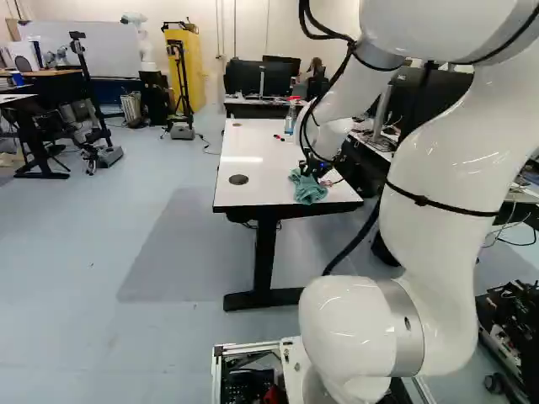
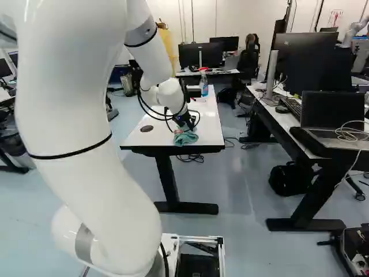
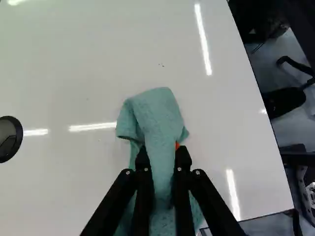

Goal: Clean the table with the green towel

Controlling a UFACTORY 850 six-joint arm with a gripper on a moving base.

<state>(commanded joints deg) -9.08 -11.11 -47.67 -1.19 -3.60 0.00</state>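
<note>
While the gripper (image 3: pixel 163 158) is pinching the green towel (image 3: pixel 158 115), the folded end is pointing far.

Because both fingers are pressing a bunched strip from two sides, the cloth is probably being held firmly enough to drag, with its loose folds serving as the wiping face; it is resting on the near end of the white table (image 3: pixel 88 59), right of the round cable cover (image 3: pixel 10 138), likely so that a stroke can be starting near and running far toward the dark specks (image 3: pixel 162 65). Its long axis is running near to far, roughly along the table's length, its near part passing back beneath the fingers.
</note>
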